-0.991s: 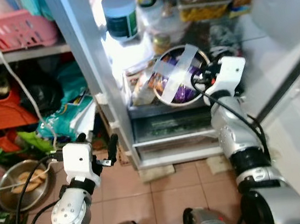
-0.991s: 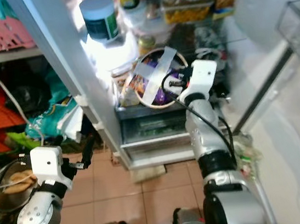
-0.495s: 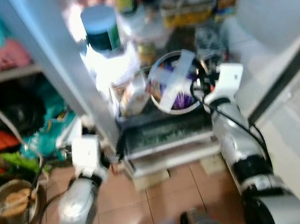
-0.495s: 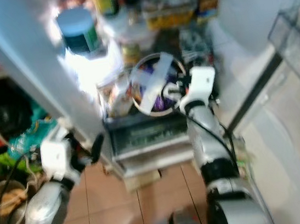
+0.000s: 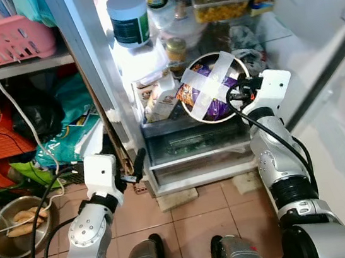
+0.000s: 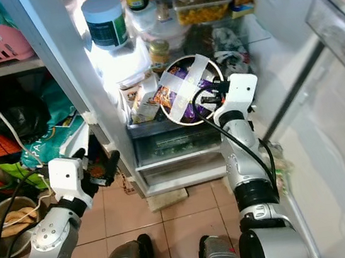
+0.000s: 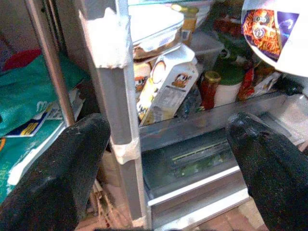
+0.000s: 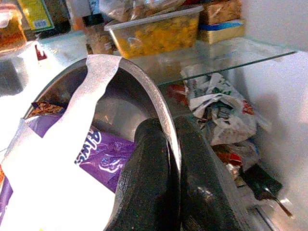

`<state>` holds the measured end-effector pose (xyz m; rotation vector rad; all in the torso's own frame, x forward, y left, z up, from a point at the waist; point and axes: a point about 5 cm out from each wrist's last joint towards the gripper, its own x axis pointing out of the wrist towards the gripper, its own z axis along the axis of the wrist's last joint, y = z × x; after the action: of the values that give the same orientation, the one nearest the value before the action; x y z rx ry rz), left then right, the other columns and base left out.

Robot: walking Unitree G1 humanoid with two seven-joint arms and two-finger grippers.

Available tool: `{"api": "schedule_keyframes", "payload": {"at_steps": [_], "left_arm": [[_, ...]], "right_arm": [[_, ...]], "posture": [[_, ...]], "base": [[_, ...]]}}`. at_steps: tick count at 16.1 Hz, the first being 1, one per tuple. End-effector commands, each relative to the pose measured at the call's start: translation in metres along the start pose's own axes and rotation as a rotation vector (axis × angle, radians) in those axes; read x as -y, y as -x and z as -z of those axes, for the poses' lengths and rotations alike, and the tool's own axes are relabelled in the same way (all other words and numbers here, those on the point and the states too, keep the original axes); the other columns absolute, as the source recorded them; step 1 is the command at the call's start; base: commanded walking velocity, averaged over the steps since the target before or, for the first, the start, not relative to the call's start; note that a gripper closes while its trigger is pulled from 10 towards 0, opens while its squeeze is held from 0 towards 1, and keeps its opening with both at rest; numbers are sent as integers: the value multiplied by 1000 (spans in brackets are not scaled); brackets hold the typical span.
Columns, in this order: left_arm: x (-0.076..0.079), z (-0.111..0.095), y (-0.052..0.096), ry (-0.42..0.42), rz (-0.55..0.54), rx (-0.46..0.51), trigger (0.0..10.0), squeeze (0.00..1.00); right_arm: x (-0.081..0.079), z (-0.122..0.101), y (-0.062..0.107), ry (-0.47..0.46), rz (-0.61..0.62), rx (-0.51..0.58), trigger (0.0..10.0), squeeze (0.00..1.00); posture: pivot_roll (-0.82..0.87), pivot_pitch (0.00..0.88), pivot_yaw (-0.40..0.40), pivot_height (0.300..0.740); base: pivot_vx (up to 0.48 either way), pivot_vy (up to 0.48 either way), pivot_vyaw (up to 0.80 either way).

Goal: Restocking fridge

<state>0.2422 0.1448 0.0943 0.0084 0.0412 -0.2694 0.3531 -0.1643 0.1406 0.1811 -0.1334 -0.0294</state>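
A steel bowl (image 5: 213,87) holds purple snack packets under a cross of white tape. It hangs tilted in front of the open fridge's lower shelf (image 5: 159,125), above the clear drawer (image 5: 193,142). My right gripper (image 5: 238,88) is shut on the bowl's rim (image 8: 163,120), one finger (image 8: 144,183) inside and one outside. My left gripper (image 7: 163,163) is open and low beside the fridge's left frame (image 5: 102,100). It faces a milk carton (image 7: 168,86) and small jars on that shelf.
Upper shelves hold a white-lidded dark jar (image 5: 129,18) and a box of yellow food (image 5: 222,1). The fridge door (image 5: 327,26) stands open at right. On the left are a pink basket (image 5: 5,39), teal bags (image 5: 70,126) and a floor bowl (image 5: 16,223).
The camera swung and settled, sharper now. My right gripper keeps the bowl before the same shelf. My left gripper sits a little nearer the fridge frame.
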Motion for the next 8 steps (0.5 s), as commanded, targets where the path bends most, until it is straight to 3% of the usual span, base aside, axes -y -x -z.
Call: {"api": "schedule_keyframes", "payload": {"at_steps": [1,4,8], "left_arm": [[-1,3,1,-1,-5,-7,10000,0],[-1,0,2,9,3,8,10000,0],[1,-1,4,5,25,18,10000,0]], "right_arm": [[-3,-10,-4,-26,-5,43,10000,0],[-3,-16,-12,-52,30,46,10000,0],[-3,-17,-12,-56,38,53,10000,0]], "posture": [[106,155,40,740],[115,161,43,740],[119,164,42,740]], "base": [[0,0,0],[0,0,0],[225,0,-631]]}}
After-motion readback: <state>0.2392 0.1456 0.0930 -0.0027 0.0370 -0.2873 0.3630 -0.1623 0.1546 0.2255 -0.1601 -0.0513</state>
